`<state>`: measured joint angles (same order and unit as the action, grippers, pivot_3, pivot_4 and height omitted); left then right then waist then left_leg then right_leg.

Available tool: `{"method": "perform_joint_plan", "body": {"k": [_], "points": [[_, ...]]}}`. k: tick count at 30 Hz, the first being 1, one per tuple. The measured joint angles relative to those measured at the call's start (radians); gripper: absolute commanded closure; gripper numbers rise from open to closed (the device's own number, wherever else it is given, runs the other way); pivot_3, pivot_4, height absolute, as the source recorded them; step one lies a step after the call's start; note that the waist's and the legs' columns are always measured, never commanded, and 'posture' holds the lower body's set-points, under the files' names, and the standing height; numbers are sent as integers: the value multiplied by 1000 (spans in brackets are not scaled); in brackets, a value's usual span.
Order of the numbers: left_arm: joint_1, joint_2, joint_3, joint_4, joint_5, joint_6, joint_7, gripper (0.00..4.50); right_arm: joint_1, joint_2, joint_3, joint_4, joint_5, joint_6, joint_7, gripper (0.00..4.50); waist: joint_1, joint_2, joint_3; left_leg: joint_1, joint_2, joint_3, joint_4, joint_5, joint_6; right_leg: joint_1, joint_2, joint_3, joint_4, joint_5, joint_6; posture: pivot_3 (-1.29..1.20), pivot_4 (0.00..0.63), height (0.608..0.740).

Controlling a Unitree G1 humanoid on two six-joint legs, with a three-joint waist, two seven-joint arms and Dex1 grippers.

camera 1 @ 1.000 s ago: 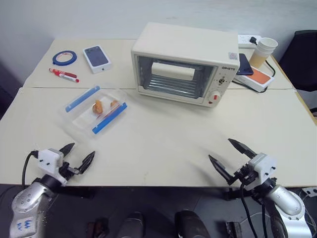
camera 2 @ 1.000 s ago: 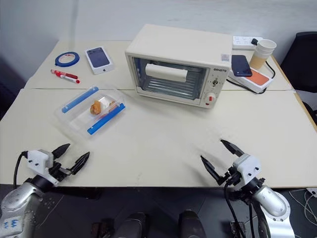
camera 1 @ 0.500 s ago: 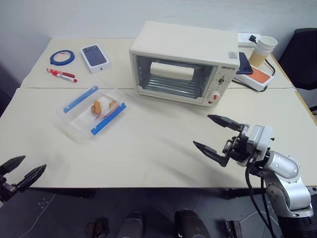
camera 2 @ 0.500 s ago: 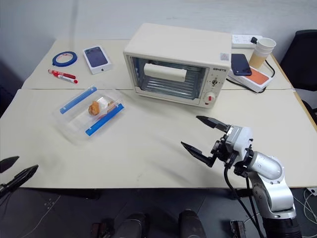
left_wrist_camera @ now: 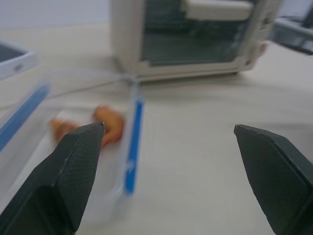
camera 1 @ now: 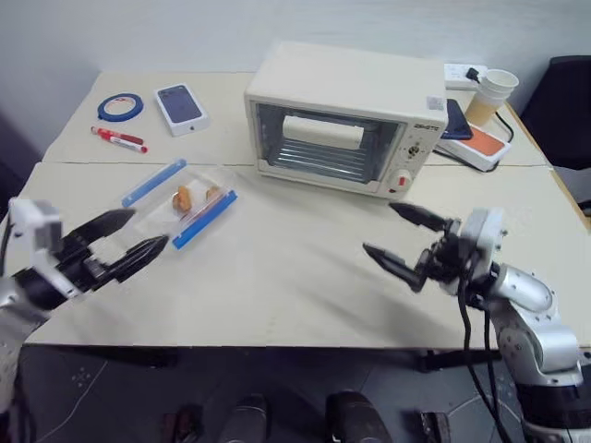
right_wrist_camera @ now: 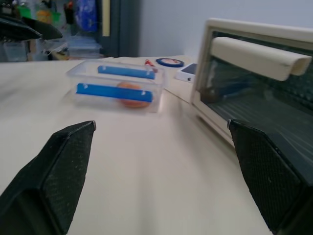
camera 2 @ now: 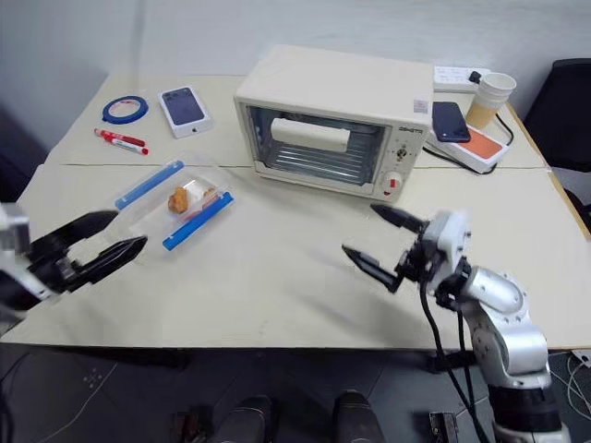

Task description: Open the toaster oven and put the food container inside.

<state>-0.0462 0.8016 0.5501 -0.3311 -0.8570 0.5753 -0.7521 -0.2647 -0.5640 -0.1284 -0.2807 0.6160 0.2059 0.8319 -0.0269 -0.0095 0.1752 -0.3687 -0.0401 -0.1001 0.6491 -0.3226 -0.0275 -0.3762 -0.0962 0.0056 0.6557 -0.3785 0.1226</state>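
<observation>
The cream-white toaster oven (camera 1: 343,115) stands at the back middle of the table, its glass door shut under the white bar handle (camera 1: 321,132). The clear food container (camera 1: 180,206) with blue clip strips and orange-brown pieces lies on the table left of the oven. My left gripper (camera 1: 126,242) hovers open just in front of and left of the container, fingers pointing toward it. My right gripper (camera 1: 406,242) is open above the table in front of the oven's right end, holding nothing. The right wrist view shows the container (right_wrist_camera: 116,88) and the oven door (right_wrist_camera: 259,98) ahead.
At the back left lie a blue tape roll (camera 1: 120,106), a red marker (camera 1: 118,139) and a white phone box (camera 1: 180,107). Behind the oven's right side are a paper cup (camera 1: 491,96), a dark phone (camera 1: 455,120) and a power strip (camera 1: 462,73).
Both arms have risen from the table's front edge. The left gripper swung out to the left, then came up close to the container. The right gripper moved in toward the oven.
</observation>
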Motion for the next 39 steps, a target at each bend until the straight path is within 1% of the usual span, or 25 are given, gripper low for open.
{"method": "perform_joint_plan", "body": {"k": [3, 6, 9, 13, 21, 28, 32, 36, 38, 39], "points": [[-114, -2, -92, 71, 8, 3, -42, 22, -124, 28, 18, 62, -2, 99, -64, 0, -9, 1, 0, 0, 1, 0, -1, 0, -1, -1, 2, -3, 1, 0, 0, 0, 150, 740], [-224, -24, -155, 129, 28, -21, -74, 22, -236, 65, 67, 131, -29, 153, -98, 0, -7, 1, 1, -1, 0, 0, 1, 0, -1, -2, 1, -4, 2, 0, 0, 0, 150, 740], [-282, -39, -198, 165, 38, -30, -106, 22, -314, 112, 90, 209, -59, 175, -129, 0, -6, 1, 1, -1, -1, 0, 1, 0, -1, -2, 1, -4, 3, 0, 0, 0, 150, 740], [-304, -42, -226, 193, 38, -14, -136, 22, -424, 145, 123, 328, -120, 176, -143, 0, -11, 1, 1, -2, -1, 0, 1, 0, -1, -2, 1, -5, 3, 0, 0, 0, 150, 740], [-259, -60, -216, 192, 58, -22, -126, 22, -544, 181, 121, 480, -178, 158, -157, 0, -17, 1, 1, -2, -1, 0, 1, 0, -1, -2, 1, -4, 4, 0, 0, 0, 150, 740], [-250, -80, -215, 186, 63, -22, -110, 22, -552, 206, 121, 493, -192, 137, -112, 0, -34, 1, 1, -2, 0, 0, 0, 0, -1, -3, 1, -4, 5, 0, 0, 0, 150, 740], [-258, -81, -213, 195, 66, -21, -107, 22, -490, 176, 133, 413, -198, 144, -46, 0, -36, 2, 1, -2, 0, 1, 0, 0, -1, -4, 1, -4, 5, 0, 0, 0, 150, 740], [-328, -80, -214, 273, 79, -22, -107, 22, -427, 153, 167, 348, -202, 151, 5, 0, -34, 1, 1, -2, 0, 1, 1, 0, -1, -5, 1, -4, 5, 0, 0, 0, 150, 740], [-364, -80, -215, 314, 86, -29, -115, 378, -415, 148, 173, 327, -206, 152, 17, 0, -31, 1, 1, -2, -1, 1, 1, 0, -1, -5, 1, -4, 5, 0, 0, 0, 150, 740], [-389, -79, -212, 349, 95, -41, -119, 481, -412, 141, 178, 316, -208, 152, 28, 0, -29, 1, 1, -2, -1, 0, 2, 0, -1, -5, 1, -5, 5, 0, 0, 0, 150, 740]]}}
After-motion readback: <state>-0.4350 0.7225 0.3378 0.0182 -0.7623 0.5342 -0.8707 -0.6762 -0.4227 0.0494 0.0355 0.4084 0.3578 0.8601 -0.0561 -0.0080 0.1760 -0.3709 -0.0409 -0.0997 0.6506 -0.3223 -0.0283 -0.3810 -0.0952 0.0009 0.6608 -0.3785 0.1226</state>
